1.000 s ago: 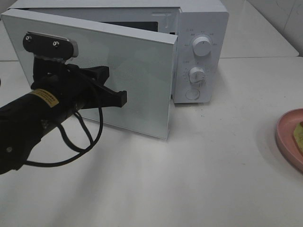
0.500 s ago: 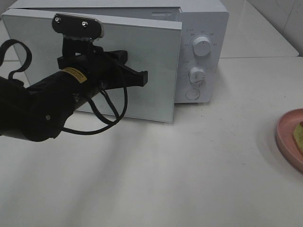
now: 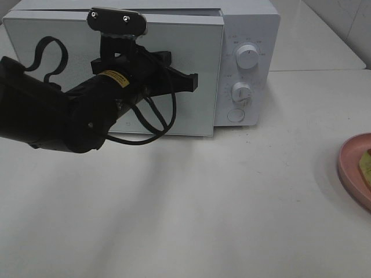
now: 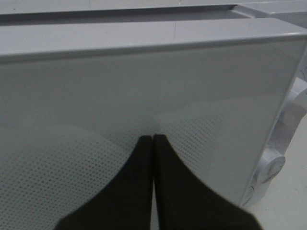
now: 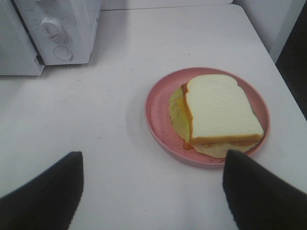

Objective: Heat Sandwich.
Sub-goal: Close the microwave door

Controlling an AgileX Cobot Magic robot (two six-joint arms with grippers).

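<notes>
The sandwich (image 5: 220, 112), white bread with a tan crust and pale yellow filling, lies on a round pink plate (image 5: 156, 120) on the table. In the high view only the plate's edge (image 3: 349, 168) and a sliver of the sandwich (image 3: 366, 164) show at the far right. My left gripper (image 3: 194, 81) is shut, and its fingertips (image 4: 144, 143) press against the white microwave door (image 3: 174, 116), which stands almost closed. My right gripper (image 5: 153, 191) is open and empty, above the table a little short of the plate. It is out of the high view.
The white microwave (image 3: 246, 35) stands at the back of the white table, with two knobs (image 3: 247, 57) and a button on its right panel. It also shows in the right wrist view (image 5: 62, 24). The table's right edge (image 5: 283, 81) lies just past the plate.
My left arm has swung right and towards the microwave, and the door has gone from partly open to almost closed. The plate has not moved.
</notes>
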